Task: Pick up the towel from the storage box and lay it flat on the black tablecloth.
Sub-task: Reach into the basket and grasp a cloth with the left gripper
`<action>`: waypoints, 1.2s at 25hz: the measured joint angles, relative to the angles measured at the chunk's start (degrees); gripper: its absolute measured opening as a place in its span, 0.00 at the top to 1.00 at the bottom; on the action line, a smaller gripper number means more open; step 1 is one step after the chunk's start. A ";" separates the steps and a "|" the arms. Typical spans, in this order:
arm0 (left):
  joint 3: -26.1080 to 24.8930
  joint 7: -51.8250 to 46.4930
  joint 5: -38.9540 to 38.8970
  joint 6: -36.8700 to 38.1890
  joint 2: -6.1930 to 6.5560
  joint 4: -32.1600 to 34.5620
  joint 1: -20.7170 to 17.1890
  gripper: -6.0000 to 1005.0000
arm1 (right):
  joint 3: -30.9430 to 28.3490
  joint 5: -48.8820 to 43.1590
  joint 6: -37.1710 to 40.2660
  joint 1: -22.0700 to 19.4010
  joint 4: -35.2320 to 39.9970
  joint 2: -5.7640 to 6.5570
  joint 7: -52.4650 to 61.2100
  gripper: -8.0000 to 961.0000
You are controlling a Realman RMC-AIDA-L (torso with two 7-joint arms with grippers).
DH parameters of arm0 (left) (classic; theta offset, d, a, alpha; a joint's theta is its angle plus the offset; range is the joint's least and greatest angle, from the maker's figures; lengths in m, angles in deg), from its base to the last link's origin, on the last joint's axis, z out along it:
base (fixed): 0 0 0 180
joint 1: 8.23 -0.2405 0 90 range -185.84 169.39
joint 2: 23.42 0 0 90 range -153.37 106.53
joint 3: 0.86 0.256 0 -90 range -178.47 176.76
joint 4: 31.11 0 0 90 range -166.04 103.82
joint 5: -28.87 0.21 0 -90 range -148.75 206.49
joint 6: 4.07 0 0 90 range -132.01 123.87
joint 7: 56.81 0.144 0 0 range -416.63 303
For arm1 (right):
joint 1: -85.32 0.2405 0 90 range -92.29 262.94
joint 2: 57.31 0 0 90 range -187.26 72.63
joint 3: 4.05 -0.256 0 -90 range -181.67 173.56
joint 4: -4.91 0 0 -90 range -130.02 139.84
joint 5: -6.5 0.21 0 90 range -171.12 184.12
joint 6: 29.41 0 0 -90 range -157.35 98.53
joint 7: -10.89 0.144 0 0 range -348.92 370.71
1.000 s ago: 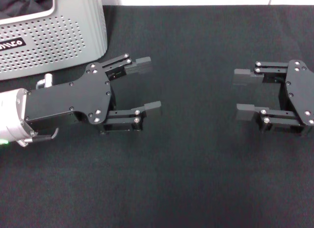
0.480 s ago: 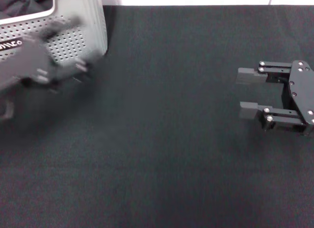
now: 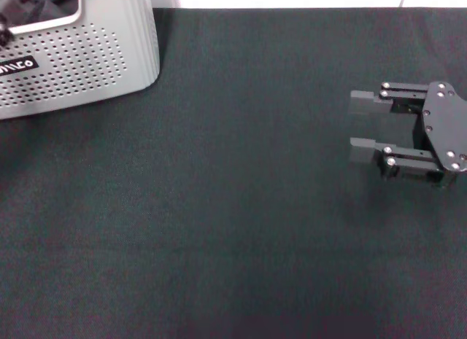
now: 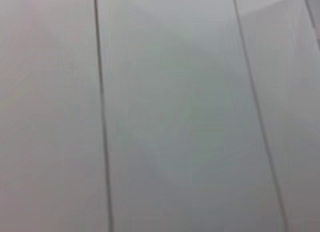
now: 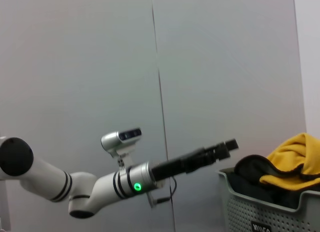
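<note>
a pale panelled wall fills the background of both wrist views, and the worktop is covered nearly edge to edge by the black tablecloth (image 3: 241, 208). the storage box (image 3: 80, 62) is seen at the cloth's far left corner, well apart from the right gripper (image 3: 361, 124). the towel (image 5: 292, 162) is heaped inside the box, its yellow face bulging above the rim with dark folds beneath; nothing of it has been lifted out.

the right gripper hangs low over the cloth on the right side, its jaws partly open and holding nothing, pointed toward the box. the left gripper (image 5: 227, 144) is shown only in the right wrist view, stretched out level with the box's rim and just short of the heaped towel. whether its jaws are parted or closed cannot be told from this side-on view.

the reach for the towel is judged to be just starting. several things could go wrong: the box wall could be struck if the approach is too low, dragging the light bin across the cloth; only a loose fold could be pinched, so the towel slips free or comes out bunched and cannot be spread flat.
</note>
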 joint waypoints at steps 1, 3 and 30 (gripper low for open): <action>-0.57 -0.01 -0.01 -0.95 0.01 0.79 0.27 0.13 | 0.04 -0.02 -0.29 0.13 -0.01 0.03 0.00 0.40; -0.82 -0.48 -0.01 -2.94 0.01 2.63 0.62 0.14 | 0.18 -0.07 -0.92 0.38 -0.06 0.04 0.00 0.40; -0.41 -1.50 8.00 -33.49 0.24 14.14 3.02 0.22 | 0.36 -0.82 -3.64 2.12 -0.89 -0.05 -1.78 0.40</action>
